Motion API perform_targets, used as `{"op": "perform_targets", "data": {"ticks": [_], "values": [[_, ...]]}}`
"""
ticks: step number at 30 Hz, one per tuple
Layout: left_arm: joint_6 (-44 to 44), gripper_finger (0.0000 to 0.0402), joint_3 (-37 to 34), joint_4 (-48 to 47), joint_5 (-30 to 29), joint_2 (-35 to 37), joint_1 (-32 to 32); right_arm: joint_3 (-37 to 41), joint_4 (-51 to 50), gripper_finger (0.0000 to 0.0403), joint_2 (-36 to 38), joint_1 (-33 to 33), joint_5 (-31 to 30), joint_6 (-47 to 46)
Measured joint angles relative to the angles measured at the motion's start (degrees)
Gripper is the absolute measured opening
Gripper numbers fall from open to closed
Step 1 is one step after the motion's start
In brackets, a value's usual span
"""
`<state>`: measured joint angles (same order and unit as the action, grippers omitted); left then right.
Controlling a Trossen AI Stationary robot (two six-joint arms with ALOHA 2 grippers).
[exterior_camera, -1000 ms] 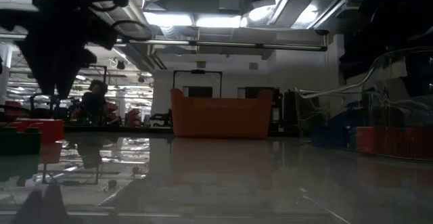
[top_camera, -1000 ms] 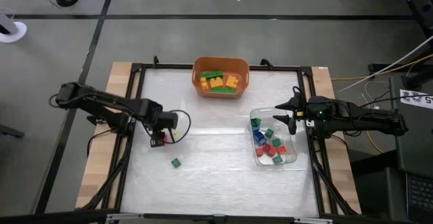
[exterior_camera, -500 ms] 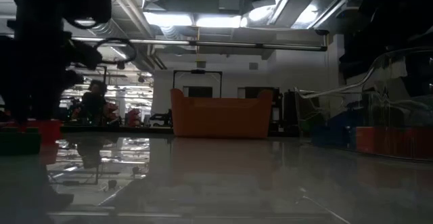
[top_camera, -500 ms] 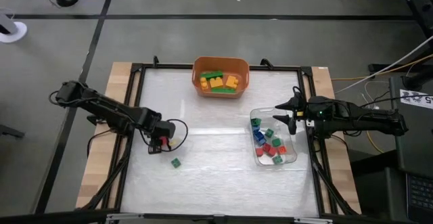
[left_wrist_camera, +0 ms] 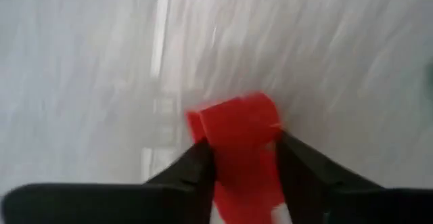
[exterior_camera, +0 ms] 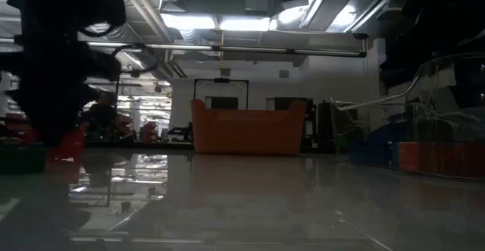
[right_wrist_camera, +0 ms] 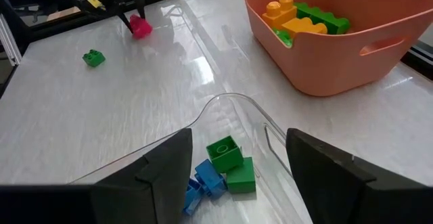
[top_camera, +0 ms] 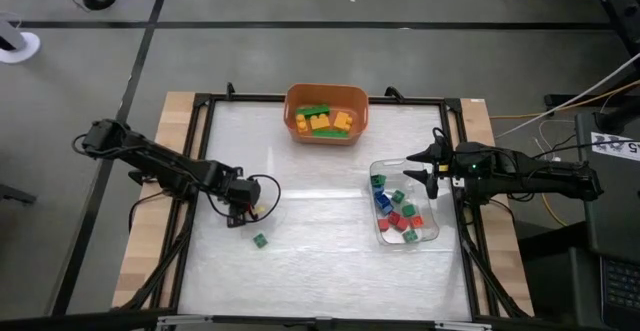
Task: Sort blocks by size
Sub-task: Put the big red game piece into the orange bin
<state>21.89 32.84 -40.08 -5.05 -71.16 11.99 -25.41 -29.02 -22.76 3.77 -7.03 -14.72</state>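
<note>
My left gripper (top_camera: 238, 214) is low at the table's left-centre, shut on a small red block (left_wrist_camera: 237, 132), which also shows in the right wrist view (right_wrist_camera: 141, 26). A small green block (top_camera: 259, 240) lies flat on the table just nearer than it. My right gripper (top_camera: 418, 167) is open and empty, hovering by the far end of the clear tray (top_camera: 432, 233), which holds several small red, green and blue blocks (top_camera: 400, 218). The orange bin (top_camera: 326, 95) at the far edge holds longer green and yellow-orange bricks (right_wrist_camera: 304, 19). My left gripper pinches the red block's two opposite sides (left_wrist_camera: 215, 149) between its two fingers (left_wrist_camera: 196, 173). The fingers come from above, pointing down. The block sits tilted at table height in the low view (exterior_camera: 68, 143); whether it still touches the table, I cannot tell.
A dark frame rail (top_camera: 200, 161) runs around the white tabletop. Bare table lies between the left gripper and the tray.
My left gripper has come down onto the red block and a little toward the near edge, and now has it between its fingers. The block, flat on the table before, now sits tilted.
</note>
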Motion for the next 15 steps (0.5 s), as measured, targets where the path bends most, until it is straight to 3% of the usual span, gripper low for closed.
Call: {"op": "perform_targets", "data": {"ticks": [7,11,15], "values": [[0.03,0.0038,-0.13,15.22,0.03,-0.09,-2.65,0.0,0.04,0.0239,0.01,-0.01,0.0,0.0],[-3.67,0.0009,-0.16,25.82,-0.04,-0.13,-6.78,0.0,0.04,0.0239,0.02,-0.01,0.0,0.0],[-8.59,0.0006,-0.16,35.57,-0.07,-0.13,-12.12,0.0,0.07,0.0239,0.02,-0.02,0.0,0.0]]}}
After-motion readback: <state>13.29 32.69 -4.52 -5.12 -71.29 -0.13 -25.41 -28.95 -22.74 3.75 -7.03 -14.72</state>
